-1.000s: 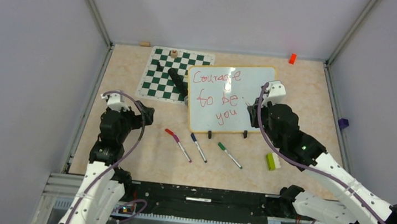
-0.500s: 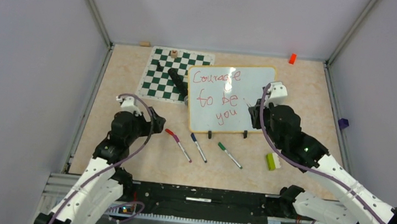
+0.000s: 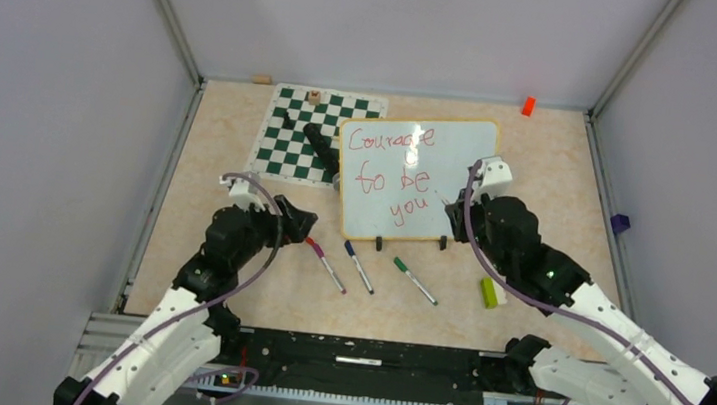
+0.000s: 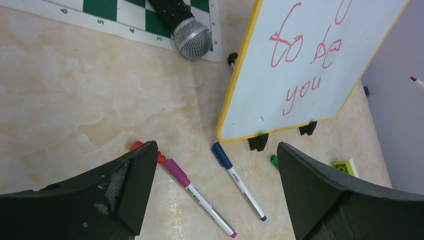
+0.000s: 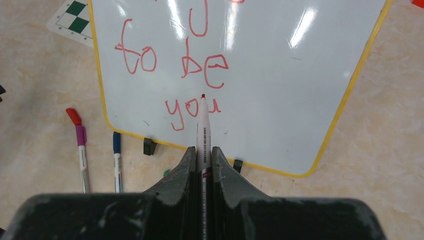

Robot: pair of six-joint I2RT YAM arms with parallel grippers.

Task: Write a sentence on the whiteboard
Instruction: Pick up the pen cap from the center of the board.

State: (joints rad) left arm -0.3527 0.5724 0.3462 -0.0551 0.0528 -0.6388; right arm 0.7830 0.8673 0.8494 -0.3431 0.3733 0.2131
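The whiteboard [image 3: 464, 163] with its yellow rim lies at mid-table, overlapping the chessboard mat. The sentence [image 3: 393, 171] "Courage to be you" is on it in red, in three slanted lines. My right gripper [image 3: 454, 211] is shut on an uncapped red marker [image 5: 203, 125]. The marker's tip sits at the "you" line near the board's [image 5: 280, 90] near edge. My left gripper [image 3: 300, 223] is open and empty, low over the loose markers. In the left wrist view [image 4: 216, 147] the purple-capped marker [image 4: 197, 195] and blue-capped marker [image 4: 240, 182] lie between its fingers.
A red cap [image 4: 135, 146] lies by the left finger. A green marker [image 3: 415, 280] lies right of the blue one. A black microphone [image 3: 320, 146] rests on the green-and-white chessboard mat [image 3: 285, 150]. A yellow-green block [image 3: 491, 292] lies under the right arm and an orange block [image 3: 527, 106] at the back.
My left arm has moved right and slightly back, from the left side to just over the loose markers. My right gripper has shifted slightly toward the board's near edge with the marker.
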